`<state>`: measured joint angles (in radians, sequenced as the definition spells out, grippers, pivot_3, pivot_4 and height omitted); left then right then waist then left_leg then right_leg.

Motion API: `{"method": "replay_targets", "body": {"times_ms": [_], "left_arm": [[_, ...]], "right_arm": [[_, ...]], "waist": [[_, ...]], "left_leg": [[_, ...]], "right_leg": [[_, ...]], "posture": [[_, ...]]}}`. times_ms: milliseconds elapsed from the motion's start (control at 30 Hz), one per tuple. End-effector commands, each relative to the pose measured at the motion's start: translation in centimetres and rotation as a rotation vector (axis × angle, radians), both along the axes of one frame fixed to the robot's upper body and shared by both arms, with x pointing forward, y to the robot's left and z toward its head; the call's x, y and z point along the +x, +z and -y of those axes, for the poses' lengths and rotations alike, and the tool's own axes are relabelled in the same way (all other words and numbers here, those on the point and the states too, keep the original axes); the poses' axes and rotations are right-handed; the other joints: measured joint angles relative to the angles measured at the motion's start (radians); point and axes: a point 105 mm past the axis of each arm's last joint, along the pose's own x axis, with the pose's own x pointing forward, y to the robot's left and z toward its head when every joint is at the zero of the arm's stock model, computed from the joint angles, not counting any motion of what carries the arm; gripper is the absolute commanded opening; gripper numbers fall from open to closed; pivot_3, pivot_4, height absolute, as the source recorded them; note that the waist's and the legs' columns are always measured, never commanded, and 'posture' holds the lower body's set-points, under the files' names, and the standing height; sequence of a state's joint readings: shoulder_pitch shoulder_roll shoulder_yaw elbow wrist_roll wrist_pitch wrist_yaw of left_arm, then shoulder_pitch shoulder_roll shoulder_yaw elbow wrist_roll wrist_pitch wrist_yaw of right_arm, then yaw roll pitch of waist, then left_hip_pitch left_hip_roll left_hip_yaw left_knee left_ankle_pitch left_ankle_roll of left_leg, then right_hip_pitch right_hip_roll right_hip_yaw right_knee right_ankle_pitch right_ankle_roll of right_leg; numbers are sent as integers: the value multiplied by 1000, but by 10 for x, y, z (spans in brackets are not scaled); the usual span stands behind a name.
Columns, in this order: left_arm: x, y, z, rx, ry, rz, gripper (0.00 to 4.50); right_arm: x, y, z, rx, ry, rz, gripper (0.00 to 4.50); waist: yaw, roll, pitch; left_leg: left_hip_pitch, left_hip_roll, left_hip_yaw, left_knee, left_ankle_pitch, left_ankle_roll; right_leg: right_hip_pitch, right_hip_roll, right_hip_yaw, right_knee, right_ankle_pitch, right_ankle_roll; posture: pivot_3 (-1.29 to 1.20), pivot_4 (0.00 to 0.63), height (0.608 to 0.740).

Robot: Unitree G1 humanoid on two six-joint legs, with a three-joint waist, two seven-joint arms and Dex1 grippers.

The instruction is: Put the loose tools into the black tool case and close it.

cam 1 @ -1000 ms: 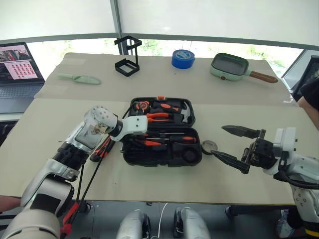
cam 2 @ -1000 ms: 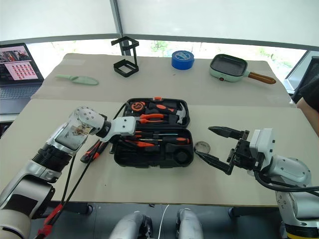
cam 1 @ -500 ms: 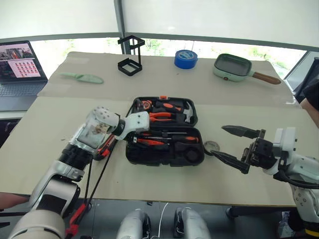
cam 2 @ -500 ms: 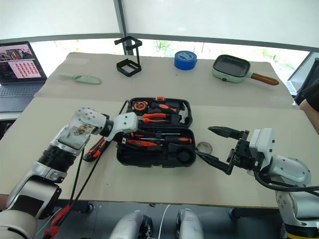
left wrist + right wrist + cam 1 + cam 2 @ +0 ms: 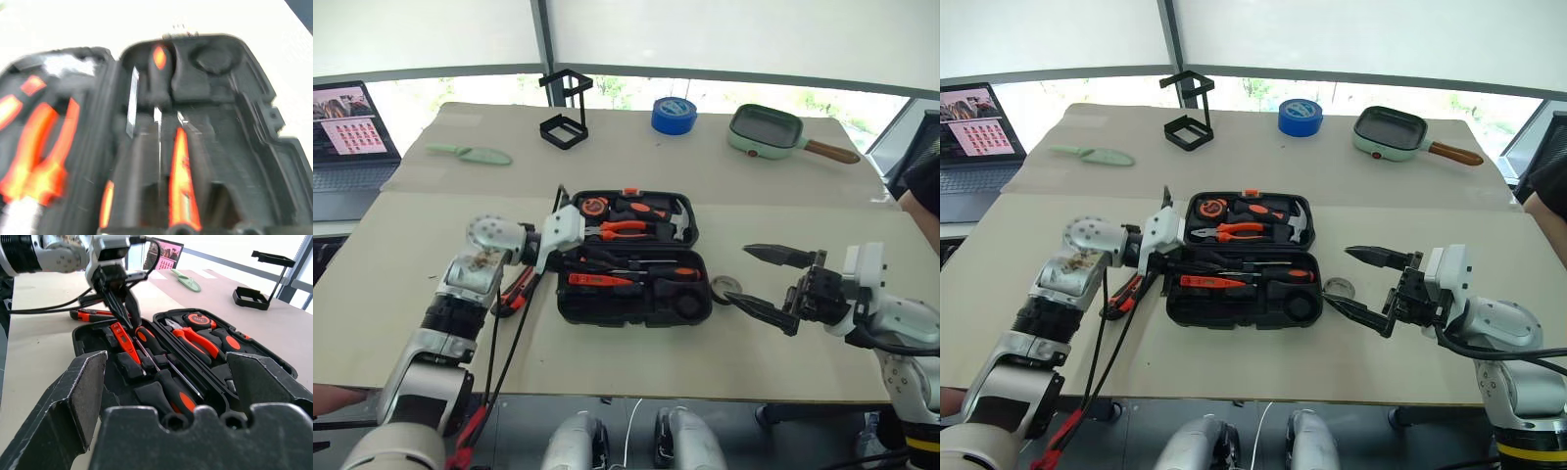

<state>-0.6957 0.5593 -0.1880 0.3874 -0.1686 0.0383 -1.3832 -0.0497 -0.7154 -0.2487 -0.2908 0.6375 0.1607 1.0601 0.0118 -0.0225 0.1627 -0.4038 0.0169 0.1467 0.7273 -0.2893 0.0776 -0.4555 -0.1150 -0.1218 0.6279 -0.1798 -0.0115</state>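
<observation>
While the left gripper (image 5: 120,301) hangs with its two black fingers slightly apart and empty over the left end of the black tool case (image 5: 631,259), its tips sit just above an orange-handled screwdriver (image 5: 592,280) lying in the near half. The case lies open on the beige table (image 5: 431,235), pliers (image 5: 626,227) and a hammer (image 5: 677,225) seated in the far half. Just left of the case, under the left forearm, black-and-orange loose tools (image 5: 1126,294) lie on the table; what each one is I cannot tell. The right gripper (image 5: 766,279) hovers beyond the case's right end, fingers spread wide and empty. Between it and the case lies a small silver-grey tape roll (image 5: 725,288). Farther back stand a blue tape roll (image 5: 673,115), a pale green pan (image 5: 766,131) and a black wire-frame stand (image 5: 564,110).
</observation>
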Motion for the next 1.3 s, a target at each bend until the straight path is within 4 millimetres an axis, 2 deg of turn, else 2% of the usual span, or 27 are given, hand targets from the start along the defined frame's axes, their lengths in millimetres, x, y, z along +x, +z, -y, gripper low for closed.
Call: {"method": "replay_targets", "body": {"times_ms": [33, 433, 567, 700, 733, 800, 833, 900, 1000, 1033, 1067, 1167, 1233, 1300], "left_arm": [[2, 6, -1, -24, 3, 53, 24], [0, -37, -3, 45, 50, -35, 24], [-2, -42, -3, 38, 58, -43, 24], [-4, -32, -4, -24, 66, -44, 24], [-2, -18, -4, -112, 89, -39, 24], [0, 11, -6, -259, 124, 11, 522], [-1, 26, -13, -328, 154, 38, 675], [-4, 48, -33, -403, 221, 95, 1486], [-18, 53, -75, -428, 371, 98, 2543], [-23, 53, -84, -433, 407, 86, 3013], [-26, 53, -88, -438, 427, 76, 3285], [-57, 23, -149, -345, 650, 39, 4340], [-87, 2, -180, -254, 762, -8, 4425], [-107, -6, -199, -219, 845, -21, 4425]], "right_arm": [[-1, 5, -1, 4, 1, 34, 4500], [-8, 0, -3, 6, 0, 6, 4500], [-8, 1, -2, 3, 0, 8, 4500], [-6, 2, -2, 0, 2, 11, 4500], [-6, 1, -2, -3, 6, 12, 4500], [-6, 1, -2, -6, 12, 17, 4500], [-5, 3, -2, -4, 12, 29, 4500], [-4, 7, -1, 9, 10, 51, 4500], [-4, 10, 2, 6, 0, 101, 4500], [-3, 10, 2, 0, -2, 115, 4500], [-3, 10, 3, -4, -2, 123, 4500], [-6, 3, 5, -21, 13, 123, 4500], [-9, -6, 6, -62, 33, 134, 4500], [-10, -12, 6, -76, 45, 140, 4500]], "waist": [[1, 0, 0], [3, 0, 0], [3, 2, -1], [2, 5, -3], [1, 5, -3], [-1, 4, -3], [-1, 4, -2], [-2, 3, -2], [-10, 4, -2], [-13, 4, -2], [-14, 4, -2], [-12, 4, -2], [-21, 4, -2], [-23, 3, -2]], "left_leg": [[0, 0, 0, 0, 0, 0], [1, 0, 0, 0, -1, 1], [3, 0, 0, 0, -1, 2], [5, 0, 0, 0, -2, 4], [5, 0, 0, 0, -3, 4], [5, 0, 0, 0, -3, 4], [4, 0, 0, 0, -3, 4], [2, 0, 0, 0, -2, 3], [2, 0, -1, 0, -1, 2], [3, 0, -1, -1, -1, 2], [4, 0, 0, -3, -1, 1], [5, -1, 0, -3, -1, 2], [5, -1, 0, -5, -2, 1], [5, 0, 0, -7, -2, 1]], "right_leg": [[0, 0, 0, 0, 0, 0], [1, -1, 0, 0, 0, 0], [3, -2, 0, 0, 0, 1], [6, -4, 0, -1, -1, 3], [6, -5, 0, 0, -1, 3], [5, -5, 0, 0, -1, 3], [4, -5, 0, 0, -1, 3], [2, -6, 1, 0, 0, 1], [1, -7, 1, 0, 1, 1], [1, -7, 1, 1, 1, 1], [2, -7, 1, 0, 0, 1], [3, -6, 0, 0, -1, 4], [2, -6, 1, -2, -2, 4], [2, -8, 1, -4, -3, 5]], "posture": [[0, 150, 740], [0, 150, 740], [0, 150, 740], [0, 150, 740], [0, 150, 740], [0, 150, 740], [0, 150, 740], [0, 150, 740], [0, 150, 740], [0, 150, 740], [0, 150, 740], [0, 150, 740], [0, 150, 740], [0, 150, 740]]}}
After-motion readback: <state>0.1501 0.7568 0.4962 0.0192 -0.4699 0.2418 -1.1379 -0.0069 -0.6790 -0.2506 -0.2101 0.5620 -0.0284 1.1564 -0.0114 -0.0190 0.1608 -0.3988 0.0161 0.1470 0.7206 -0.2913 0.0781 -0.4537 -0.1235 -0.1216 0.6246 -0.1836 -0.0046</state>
